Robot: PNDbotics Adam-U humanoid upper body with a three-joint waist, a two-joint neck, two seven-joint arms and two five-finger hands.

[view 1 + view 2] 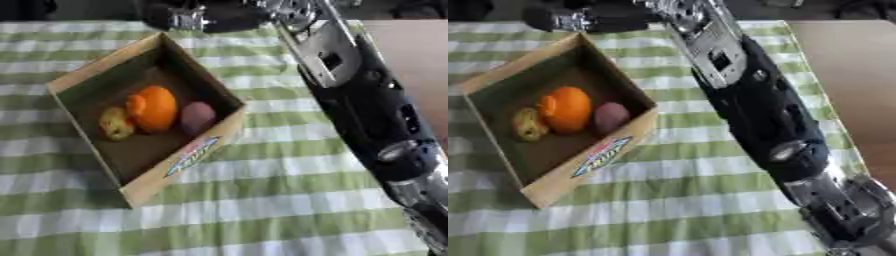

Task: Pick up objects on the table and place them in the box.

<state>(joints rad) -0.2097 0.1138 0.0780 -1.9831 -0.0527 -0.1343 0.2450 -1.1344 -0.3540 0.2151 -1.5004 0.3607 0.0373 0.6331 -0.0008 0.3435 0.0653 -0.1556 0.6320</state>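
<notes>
Brown open-topped cardboard box (92, 80) is set on green-striped cloth (280, 200); round orange fruit (154, 107), purple and yellowish pieces already inside. Right hand (579, 19) is stretched past it, fingers unreadable.

The cardboard box (144, 187) bears a slanted printed logo (192, 156) on its outer side wall — red, blue and white lettering — that reads "FRUIT".
</notes>
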